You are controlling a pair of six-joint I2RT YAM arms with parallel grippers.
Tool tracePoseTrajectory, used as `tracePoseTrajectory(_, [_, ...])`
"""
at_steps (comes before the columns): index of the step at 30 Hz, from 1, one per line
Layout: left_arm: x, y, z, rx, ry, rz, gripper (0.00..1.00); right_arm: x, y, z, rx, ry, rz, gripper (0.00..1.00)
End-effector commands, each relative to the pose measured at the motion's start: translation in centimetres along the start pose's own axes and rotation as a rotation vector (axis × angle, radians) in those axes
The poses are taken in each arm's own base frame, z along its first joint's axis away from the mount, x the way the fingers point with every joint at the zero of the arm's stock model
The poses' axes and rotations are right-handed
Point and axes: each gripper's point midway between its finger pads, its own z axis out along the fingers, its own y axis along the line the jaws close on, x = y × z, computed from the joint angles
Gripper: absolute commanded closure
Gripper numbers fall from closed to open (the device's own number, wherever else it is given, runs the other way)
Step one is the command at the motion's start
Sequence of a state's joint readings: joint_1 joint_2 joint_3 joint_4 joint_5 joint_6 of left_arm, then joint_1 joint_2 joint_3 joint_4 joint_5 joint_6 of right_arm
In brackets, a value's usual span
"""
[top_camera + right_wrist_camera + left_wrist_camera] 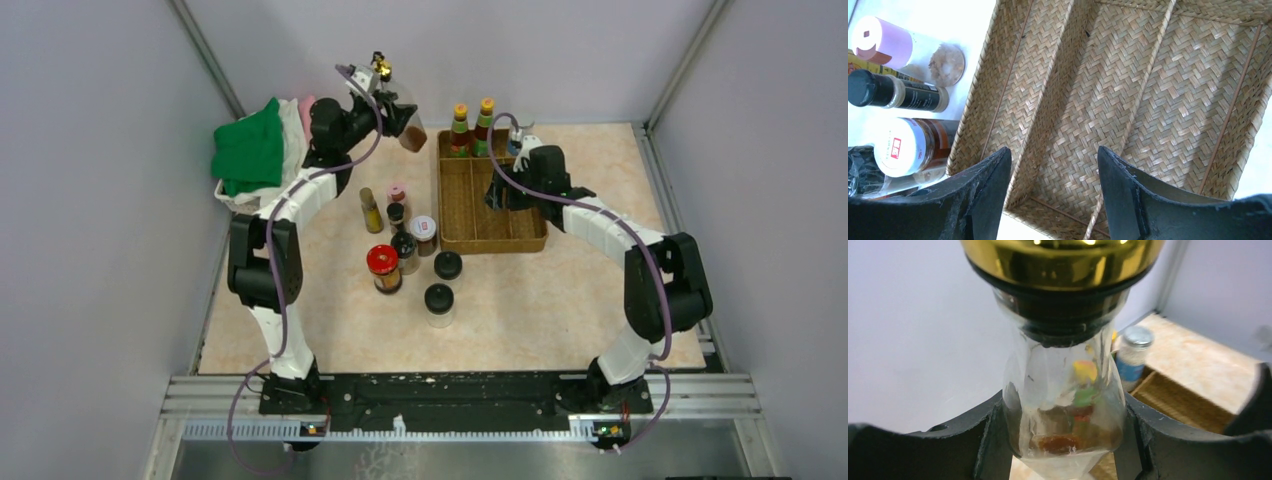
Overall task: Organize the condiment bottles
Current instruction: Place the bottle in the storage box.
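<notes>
My left gripper (398, 113) is shut on the tall clear gold-topped bottle (392, 98) and holds it tilted in the air left of the tray's far end. In the left wrist view the bottle (1063, 390) sits between both fingers (963, 440). My right gripper (498, 196) hovers open and empty over the brown woven tray (500, 240), its jaws apart above the dividers (1054, 185). Two yellow-capped bottles (472, 128) and a silver-capped jar (515, 142) stand at the tray's far end. Several more bottles (405, 245) stand on the table left of the tray.
That cluster includes a pink-capped jar (893, 45), a black-capped bottle (895, 92), a white-capped jar (903, 147), a red-capped jar (383, 268) and two black-capped jars (440, 300). A basket with a green cloth (250, 150) stands at the far left. Walls enclose the table.
</notes>
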State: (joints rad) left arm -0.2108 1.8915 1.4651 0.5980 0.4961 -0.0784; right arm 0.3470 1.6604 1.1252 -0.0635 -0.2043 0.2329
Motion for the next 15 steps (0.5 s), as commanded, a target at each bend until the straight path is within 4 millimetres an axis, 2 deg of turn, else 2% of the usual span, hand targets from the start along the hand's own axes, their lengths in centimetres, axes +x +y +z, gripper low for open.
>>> tracePoseTrajectory(1, [-6.1,-5.3,0.7,0.3,-0.147,0.0,1.0,-0.5,0.5,0.4,-0.02,-0.035,0.0,0.37])
tracePoseTrajectory(7, [-3.3,-8.7,1.8,0.535,-0.045,-0.069,0.99,-0.1,0.4,0.5,-0.017,-0.026,0.003,0.37])
tracePoseTrajectory(15, [0.4,-9.7,3.2,0.611,0.031,-0.107,0.97,-0.5,0.1,0.6,-0.009,-0.05,0.001,0.38])
